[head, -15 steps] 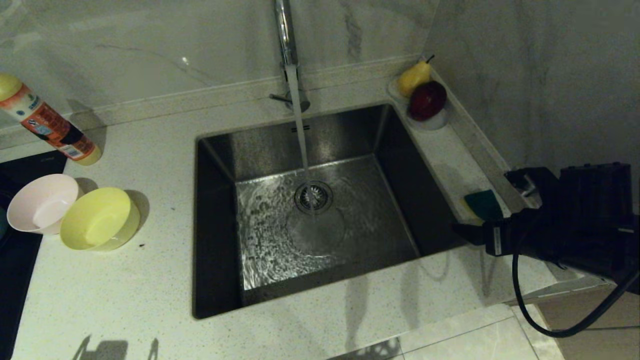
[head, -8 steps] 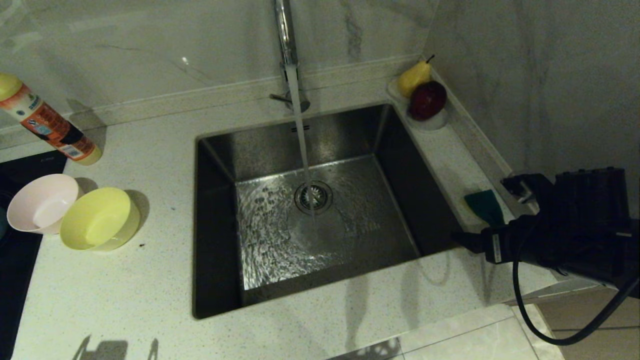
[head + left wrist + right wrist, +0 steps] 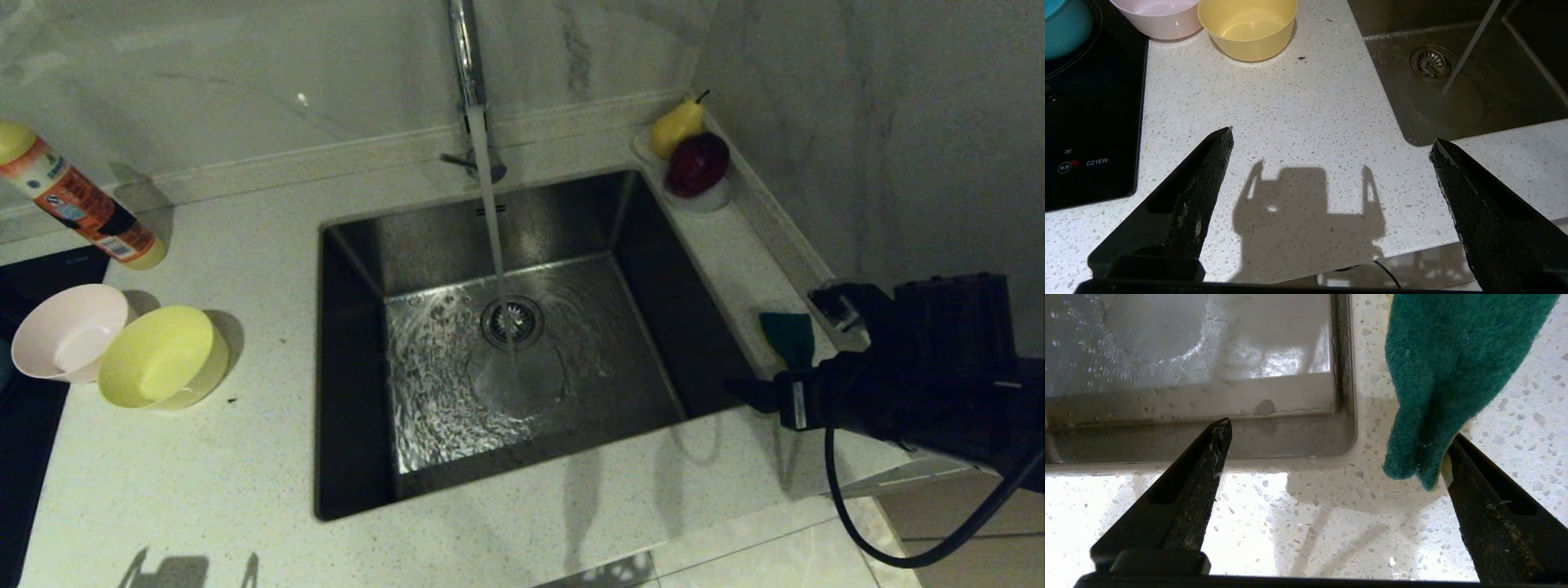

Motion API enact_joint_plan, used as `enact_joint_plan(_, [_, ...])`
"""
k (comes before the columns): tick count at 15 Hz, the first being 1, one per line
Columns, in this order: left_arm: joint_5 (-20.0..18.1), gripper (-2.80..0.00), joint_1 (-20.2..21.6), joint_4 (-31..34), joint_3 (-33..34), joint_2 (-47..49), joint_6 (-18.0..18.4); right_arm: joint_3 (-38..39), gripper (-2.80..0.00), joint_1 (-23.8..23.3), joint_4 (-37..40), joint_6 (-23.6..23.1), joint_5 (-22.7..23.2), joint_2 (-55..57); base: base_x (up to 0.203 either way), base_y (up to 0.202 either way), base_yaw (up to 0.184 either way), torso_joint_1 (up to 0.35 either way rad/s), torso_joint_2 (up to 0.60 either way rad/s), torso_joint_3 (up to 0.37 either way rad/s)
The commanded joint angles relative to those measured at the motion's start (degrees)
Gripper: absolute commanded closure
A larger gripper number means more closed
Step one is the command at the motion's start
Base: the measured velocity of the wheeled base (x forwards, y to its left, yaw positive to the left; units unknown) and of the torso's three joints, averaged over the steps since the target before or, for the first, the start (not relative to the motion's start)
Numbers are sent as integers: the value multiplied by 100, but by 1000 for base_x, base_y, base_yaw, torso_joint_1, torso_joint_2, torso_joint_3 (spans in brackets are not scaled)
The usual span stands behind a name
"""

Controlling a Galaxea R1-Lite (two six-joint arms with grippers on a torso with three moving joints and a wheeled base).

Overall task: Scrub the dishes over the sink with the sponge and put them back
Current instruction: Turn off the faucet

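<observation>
The green sponge (image 3: pixel 786 335) lies on the narrow counter strip right of the sink (image 3: pixel 351 343). My right gripper (image 3: pixel 778 341) is open and straddles the sponge low over the counter. In the right wrist view the sponge (image 3: pixel 1447 375) leans against one fingertip (image 3: pixel 1457 451), with a strip of its yellow foam showing there. The pink bowl (image 3: pixel 69 331) and the yellow bowl (image 3: pixel 163 355) stand left of the sink. A blue bowl (image 3: pixel 1063 24) sits on the black cooktop. My left gripper (image 3: pixel 1332 136) hangs open and empty over the front counter.
Water runs from the tap (image 3: pixel 467 57) onto the drain strainer (image 3: pixel 512 320). A detergent bottle (image 3: pixel 82 204) leans at the back left. A white dish with a pear and a red fruit (image 3: pixel 694 159) stands at the back right. The side wall rises close behind my right arm.
My right gripper has edged a little to the left, toward the sink corner, with its far finger now closer against the sponge. Bowls and left arm have not moved.
</observation>
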Motion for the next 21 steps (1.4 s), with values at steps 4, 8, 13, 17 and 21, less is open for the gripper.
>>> enact_joint_plan(4, [3,-280,0,-14,229,7,0,-47,-280,16,-77,-2,-92,-67,0,0,0,0,0,0])
enact_joint_plan(8, [3,-280,0,-7,229,7,0,-148,-280,16,-88,-338,-218,-231,0,0,0,0,0,0])
enact_joint_plan(13, [3,-280,0,-6,229,7,0,-176,-280,12,-105,-787,-326,-541,0,0,0,0,0,0])
enact_joint_plan(17, [3,-280,0,-13,229,0,0,48,-280,7,-110,-942,-435,-565,0,0,0,0,0,0])
enact_joint_plan(21, [3,-280,0,-6,229,7,0,-119,-280,114,-274,-964,-396,-716,0,0,0,0,0,0])
